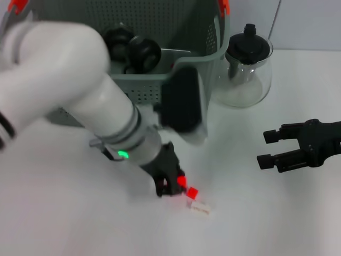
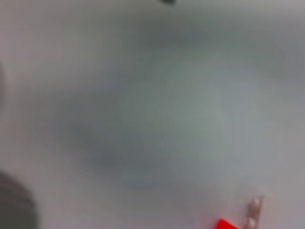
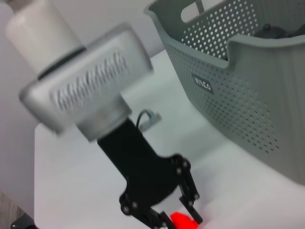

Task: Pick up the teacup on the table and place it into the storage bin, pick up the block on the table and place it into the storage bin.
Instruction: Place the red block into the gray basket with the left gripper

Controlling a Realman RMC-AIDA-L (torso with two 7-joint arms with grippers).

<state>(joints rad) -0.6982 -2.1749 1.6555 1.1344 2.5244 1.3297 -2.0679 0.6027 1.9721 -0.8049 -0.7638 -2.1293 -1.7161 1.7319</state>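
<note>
The red block [image 1: 192,192] lies on the white tabletop [image 1: 277,213] near its front edge, just beside a small pale piece [image 1: 200,208]; its long axis cannot be told. The left gripper [image 1: 171,185] reaches steeply down beside it, fingers closing on another red piece. Behind stands the storage bin [image 1: 176,85], and the right gripper [image 1: 266,148] hovers open toward the right edge.
</note>
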